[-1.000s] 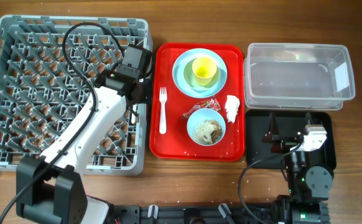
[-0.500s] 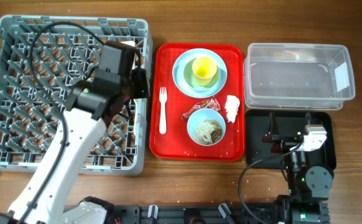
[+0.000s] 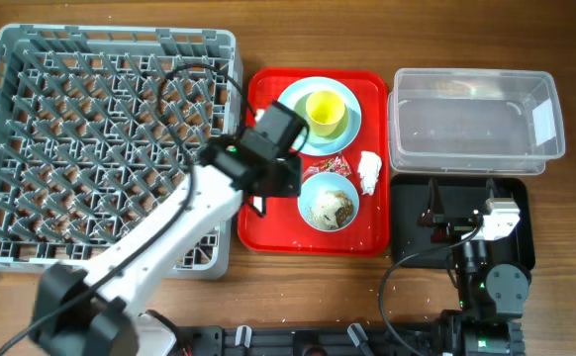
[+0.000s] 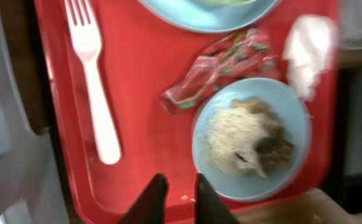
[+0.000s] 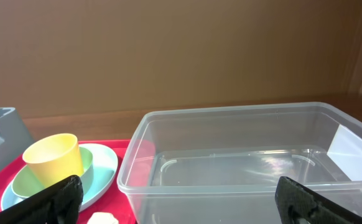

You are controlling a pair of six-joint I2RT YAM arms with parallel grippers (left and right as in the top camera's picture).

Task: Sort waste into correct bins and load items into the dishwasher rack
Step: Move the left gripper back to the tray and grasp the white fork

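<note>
Left gripper (image 4: 178, 186): well above the left side of the red tray (image 4: 143, 124), fingers only narrowly apart, nothing between them.
Right gripper (image 5: 181, 199): held level, well above the black tray (image 3: 521, 213), fingers spread wide and holding nothing.
Fork (image 4: 97, 93): flat on the red tray's left side, just left of the left gripper.
Snack wrapper (image 4: 215, 68): on the red tray, between plate (image 3: 290, 124) and bowl (image 4: 198, 134).
Food scraps (image 4: 243, 137): heaped inside that bowl.
Tissue (image 4: 308, 46): on the tray, just right of the bowl.
Yellow cup (image 3: 325, 109): upright in a mint bowl (image 5: 94, 165) on the plate.
Dishwasher rack (image 3: 31, 119): left of the red tray.
Clear tub (image 3: 471, 74): right of the red tray, behind the black tray.
</note>
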